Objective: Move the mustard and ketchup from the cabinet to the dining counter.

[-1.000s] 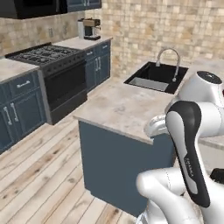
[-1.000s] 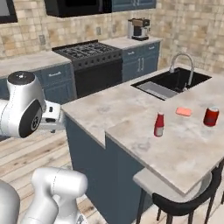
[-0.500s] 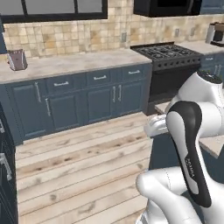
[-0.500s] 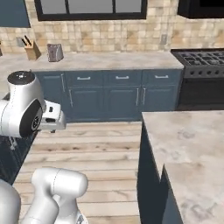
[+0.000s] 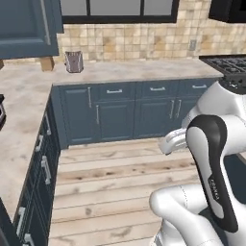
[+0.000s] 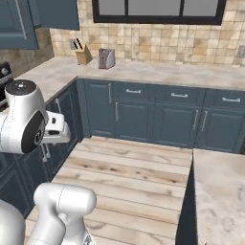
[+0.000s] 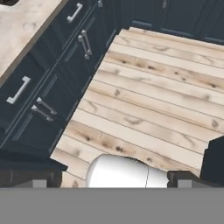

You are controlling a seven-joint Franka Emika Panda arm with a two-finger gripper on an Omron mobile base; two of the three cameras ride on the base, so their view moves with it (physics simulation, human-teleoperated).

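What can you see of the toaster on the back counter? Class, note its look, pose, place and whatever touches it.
The toaster is a small silver-grey box, metallic in look, with a darker top. It stands upright on the beige marble-look counter, close to the tiled back wall below the dark-framed window. A wooden knife block stands apart beside it. Nothing but the counter touches it. Its slots and controls are too small to make out.

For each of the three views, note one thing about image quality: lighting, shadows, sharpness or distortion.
Left base view: even, flat light on the wooden floor, with no hard shadows. Right base view: the toaster and knife block look soft, without fine detail. Hand view: floor planks run steeply slanted, since the camera is tilted.
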